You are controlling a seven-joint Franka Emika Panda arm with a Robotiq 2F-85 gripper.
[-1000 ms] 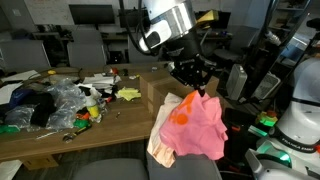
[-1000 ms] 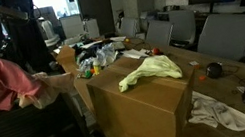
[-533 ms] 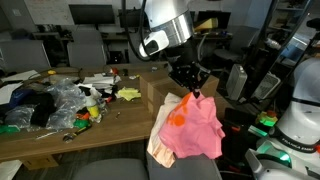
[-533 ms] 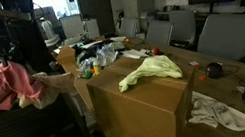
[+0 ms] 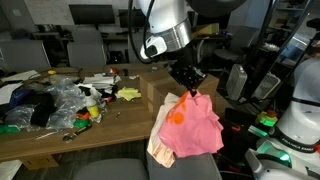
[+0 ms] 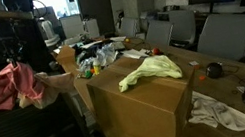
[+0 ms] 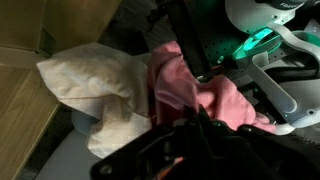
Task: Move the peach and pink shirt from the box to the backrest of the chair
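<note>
Gripper (image 5: 189, 88) clamped shut on top bunch of pink shirt (image 5: 197, 125), which hangs outside the box (image 6: 140, 111), just beside it; peach shirt (image 5: 160, 142) bunched against pink one's side, touching; both over grey chair (image 5: 130, 170); yellow-green cloth (image 6: 151, 69) lies on box top

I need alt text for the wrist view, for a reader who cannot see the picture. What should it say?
Seen from the wrist, the shut gripper pinches a bunched bright pink shirt. A crumpled pale peach shirt lies against it, and what looks like the brown cardboard box fills the top left corner. The picture is blurred.
</note>
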